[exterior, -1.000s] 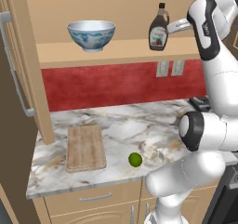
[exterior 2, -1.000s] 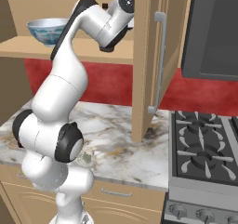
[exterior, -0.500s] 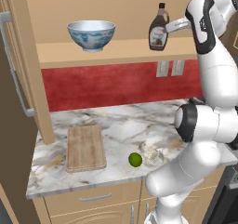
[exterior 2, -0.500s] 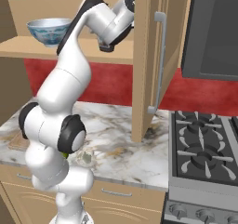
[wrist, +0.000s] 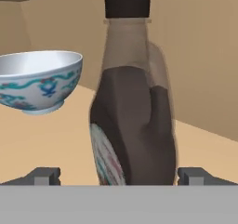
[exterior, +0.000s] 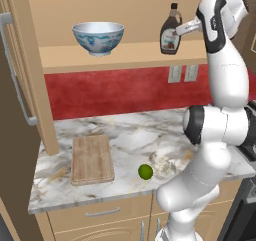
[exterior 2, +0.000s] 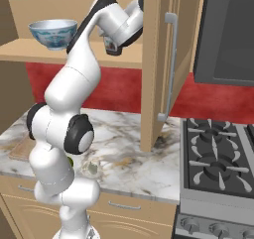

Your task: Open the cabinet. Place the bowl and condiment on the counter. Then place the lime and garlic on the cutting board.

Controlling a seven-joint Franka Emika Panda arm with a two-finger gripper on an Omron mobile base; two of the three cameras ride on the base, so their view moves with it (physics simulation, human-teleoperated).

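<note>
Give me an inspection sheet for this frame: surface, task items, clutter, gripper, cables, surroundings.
Surface: veined white-grey marble counter.
Job's things: tan wood cabinet open; blue-patterned white bowl and dark brown syrup bottle on its shelf; green lime and pale garlic bulb on counter; wooden cutting board bare.
Clutter: nothing seen.
Gripper: open, fingers either side of bottle.
Cables: nothing seen.
Surroundings: red backsplash, black stove.

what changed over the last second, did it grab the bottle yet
The arm's elbow and upper links swung over while the gripper stayed up at the condiment on the cabinet shelf. The fingers stand open on either side of the bottle, not closed on it. Bowl, lime, garlic and cutting board have not moved.
</note>
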